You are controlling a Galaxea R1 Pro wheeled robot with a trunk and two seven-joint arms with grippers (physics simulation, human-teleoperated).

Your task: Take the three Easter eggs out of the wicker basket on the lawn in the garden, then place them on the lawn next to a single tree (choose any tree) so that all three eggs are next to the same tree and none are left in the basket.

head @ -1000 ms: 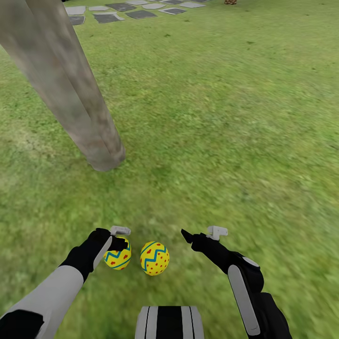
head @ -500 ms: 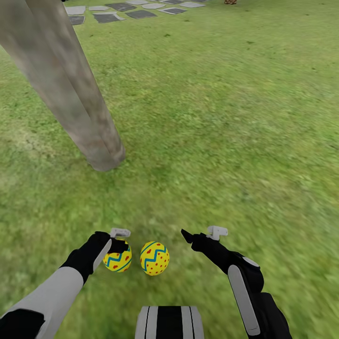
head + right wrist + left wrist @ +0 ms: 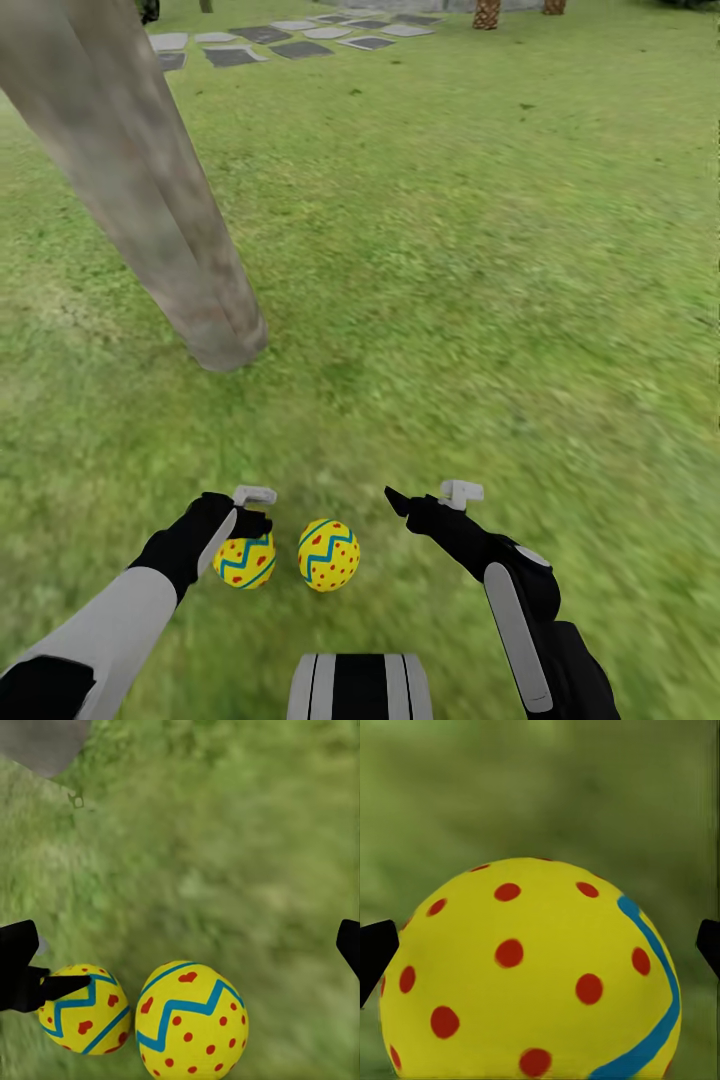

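Observation:
Two yellow Easter eggs with red dots and blue zigzags lie side by side on the lawn (image 3: 480, 300). The left egg (image 3: 245, 560) (image 3: 532, 975) (image 3: 82, 1020) sits just under my left gripper (image 3: 252, 508) (image 3: 540, 949), which is open, its fingertips (image 3: 375, 952) standing clear on both sides of the egg. The right egg (image 3: 328, 554) (image 3: 191, 1020) lies apart from both grippers. My right gripper (image 3: 428, 497) (image 3: 180, 945) is open and empty, a little right of that egg. The grey-brown tree (image 3: 150, 200) (image 3: 37, 742) rises from the grass ahead and left of the eggs. The wicker basket is out of view.
Stone paving slabs (image 3: 290, 45) lie far off at the back. Two brown palm trunks (image 3: 487, 12) stand at the far edge. Open grass stretches ahead and to the right of the tree. My trunk (image 3: 360, 685) is at the near edge.
The left egg has sunk out of the left gripper's fingers onto the grass and tipped slightly left. The head view has shifted, bringing more of the far garden into sight. The right arm is unchanged.

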